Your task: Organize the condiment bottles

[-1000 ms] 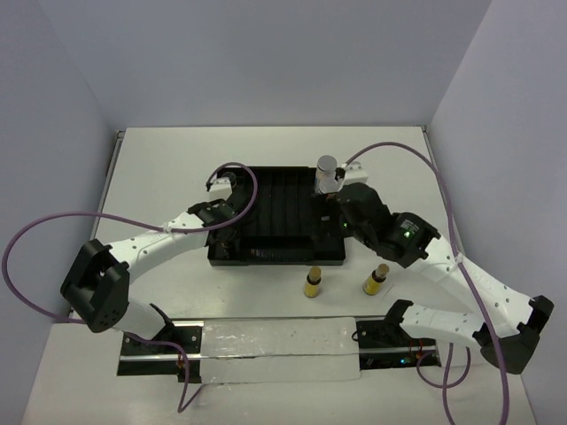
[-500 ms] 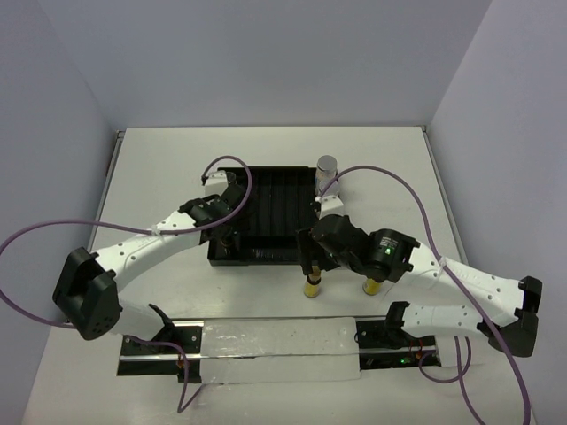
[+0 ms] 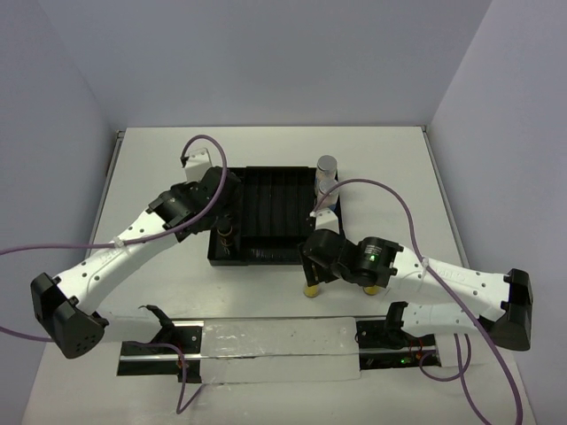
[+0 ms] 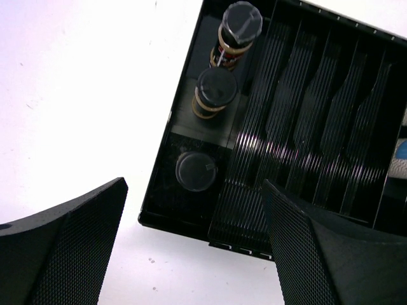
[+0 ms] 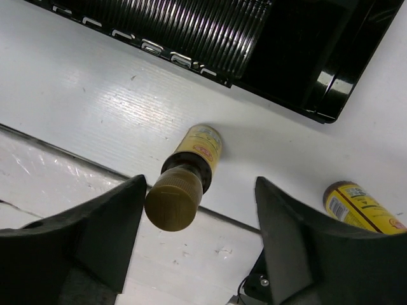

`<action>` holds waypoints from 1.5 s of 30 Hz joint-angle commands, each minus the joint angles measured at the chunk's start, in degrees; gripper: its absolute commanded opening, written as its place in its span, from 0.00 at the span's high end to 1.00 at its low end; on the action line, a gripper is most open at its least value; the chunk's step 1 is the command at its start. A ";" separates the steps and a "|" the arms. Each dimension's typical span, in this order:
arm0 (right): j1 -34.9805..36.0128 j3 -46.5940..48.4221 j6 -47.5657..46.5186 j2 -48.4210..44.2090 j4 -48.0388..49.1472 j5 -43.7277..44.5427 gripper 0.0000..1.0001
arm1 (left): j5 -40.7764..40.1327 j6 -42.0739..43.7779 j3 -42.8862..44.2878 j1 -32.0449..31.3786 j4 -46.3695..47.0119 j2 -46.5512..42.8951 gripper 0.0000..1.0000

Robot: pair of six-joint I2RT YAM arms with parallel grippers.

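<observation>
Matte white table, plain lilac walls. At centre, a glossy ribbed black tray holds three round-capped jars in its left column; the left gripper is spread wide above them. Below the tray, the right gripper gapes around a yellow bottle.

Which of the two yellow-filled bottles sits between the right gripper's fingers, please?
The yellow bottle with the tan cap facing the wrist camera, framed by the right gripper; the other yellow bottle stands outside its fingers, at the view's right edge.
</observation>
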 commanded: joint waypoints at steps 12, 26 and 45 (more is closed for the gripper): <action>1.70 0.46 1.50 2.00 2.18 1.43 0.86 | -4.04 -0.08 0.94 0.15 -1.42 -3.44 0.06; 1.82 23.07 -5.51 3.98 -3.09 7.68 0.91 | -3.38 -1.35 3.67 0.57 -2.40 -3.18 0.06; 1.63 40.81 -14.65 30.09 9.08 10.31 0.91 | 2.34 0.34 0.95 12.65 -4.54 -14.69 0.01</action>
